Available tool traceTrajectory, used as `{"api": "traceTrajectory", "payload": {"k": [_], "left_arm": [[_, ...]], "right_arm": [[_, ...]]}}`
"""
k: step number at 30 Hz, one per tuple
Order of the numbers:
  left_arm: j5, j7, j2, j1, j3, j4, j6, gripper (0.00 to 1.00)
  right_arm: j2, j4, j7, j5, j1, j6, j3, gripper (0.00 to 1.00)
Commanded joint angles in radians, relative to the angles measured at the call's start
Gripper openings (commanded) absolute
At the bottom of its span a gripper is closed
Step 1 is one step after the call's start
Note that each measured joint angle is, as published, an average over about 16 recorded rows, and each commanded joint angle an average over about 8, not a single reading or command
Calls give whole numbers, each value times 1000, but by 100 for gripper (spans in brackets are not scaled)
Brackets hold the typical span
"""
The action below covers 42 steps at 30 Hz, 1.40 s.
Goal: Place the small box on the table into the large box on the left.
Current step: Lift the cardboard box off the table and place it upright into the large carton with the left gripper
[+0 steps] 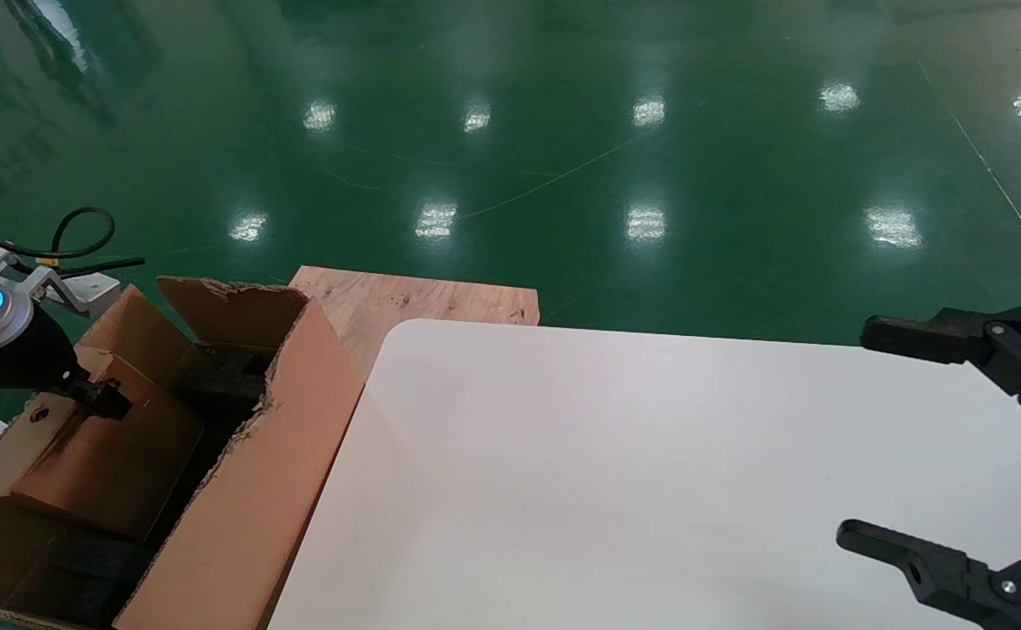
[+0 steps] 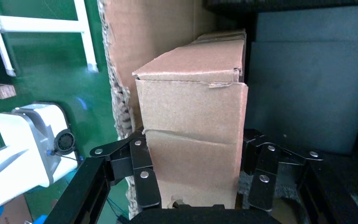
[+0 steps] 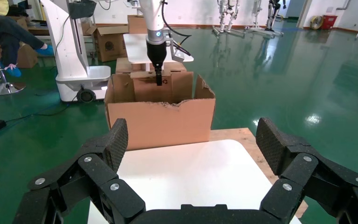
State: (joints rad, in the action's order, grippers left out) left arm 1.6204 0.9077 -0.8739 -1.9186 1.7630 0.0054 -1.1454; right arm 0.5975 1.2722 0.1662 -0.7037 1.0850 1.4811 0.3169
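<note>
Glossy green floor [image 1: 562,131] mirroring ceiling lights, brown plywood board [image 1: 414,302] lying on it, white far wall [image 3: 200,11], scattered cardboard cartons [image 3: 107,42]

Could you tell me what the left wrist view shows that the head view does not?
Only the left wrist view shows the left pincer with a finger on each side of the small box, beside black foam. Only the head view shows the white table, the plywood board and the open right pincer. Both show the small box inside the large box, whose torn wall appears in each.
</note>
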Motion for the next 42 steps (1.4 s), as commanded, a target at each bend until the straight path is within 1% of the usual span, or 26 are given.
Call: {"api": "traceTrajectory", "payload": {"k": [1,9,16,24,35,42], "left_arm": [[-1,0,2,5,-1,-1,15,0],[1,5,11,13,0,0,60,0],[-6,1,4,6,-4,-9,58,0],[-16,-11,-12,3,-11,-21,7,0],[-14,-8,-36,23,-8,-16,-133,0],[2,10,-42,25,3,-2,-142,0]], "right_arm": [[0,0,0,0,0,0,0,100],[0,0,0,0,0,0,0,100],[0,0,0,0,0,0,0,100],[0,0,0,0,0,0,1,100],[0,0,-1,1,0,0,1,100],[0,0,-1,1,0,-1,1,100]]}}
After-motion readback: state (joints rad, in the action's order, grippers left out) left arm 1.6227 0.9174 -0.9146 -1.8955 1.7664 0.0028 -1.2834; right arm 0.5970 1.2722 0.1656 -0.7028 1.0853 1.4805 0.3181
